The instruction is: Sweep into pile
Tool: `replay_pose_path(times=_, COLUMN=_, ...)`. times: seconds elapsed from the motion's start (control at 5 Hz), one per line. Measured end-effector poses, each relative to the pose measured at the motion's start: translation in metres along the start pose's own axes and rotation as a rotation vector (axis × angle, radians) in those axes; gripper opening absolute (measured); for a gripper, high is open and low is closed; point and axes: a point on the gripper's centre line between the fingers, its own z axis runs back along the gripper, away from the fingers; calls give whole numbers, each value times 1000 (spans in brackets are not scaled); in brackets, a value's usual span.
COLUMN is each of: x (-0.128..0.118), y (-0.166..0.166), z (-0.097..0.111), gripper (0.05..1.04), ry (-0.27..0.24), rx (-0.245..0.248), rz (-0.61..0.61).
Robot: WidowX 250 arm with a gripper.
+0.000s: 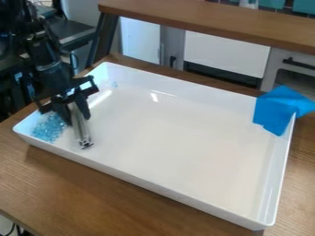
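Jaws of my gripper clamp a silvery tool beside blue bits at the left end of a white tray; sweeping fast could let some slip past its narrow edge.

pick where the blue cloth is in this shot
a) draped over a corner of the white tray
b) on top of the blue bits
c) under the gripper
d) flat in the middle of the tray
a, the blue cloth hangs over the tray's far right corner, well away from the gripper and the blue bits
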Motion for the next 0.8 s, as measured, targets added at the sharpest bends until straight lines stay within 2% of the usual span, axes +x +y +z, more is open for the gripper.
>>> replay_pose_path(times=0.2, x=-9, y=3, z=1, gripper=381, ry=8, rx=2, rz=10)
replay_pose_path(times=0.4, x=-19, y=-10, z=3, gripper=381, ry=46, rx=-27, rz=44)
replay_pose_path(times=0.6, x=-25, y=-47, z=9, gripper=381, ry=60, rx=-78, rz=45)
replay_pose_path(times=0.8, x=-22, y=-90, z=10, gripper=381, ry=52, rx=-112, rz=76)
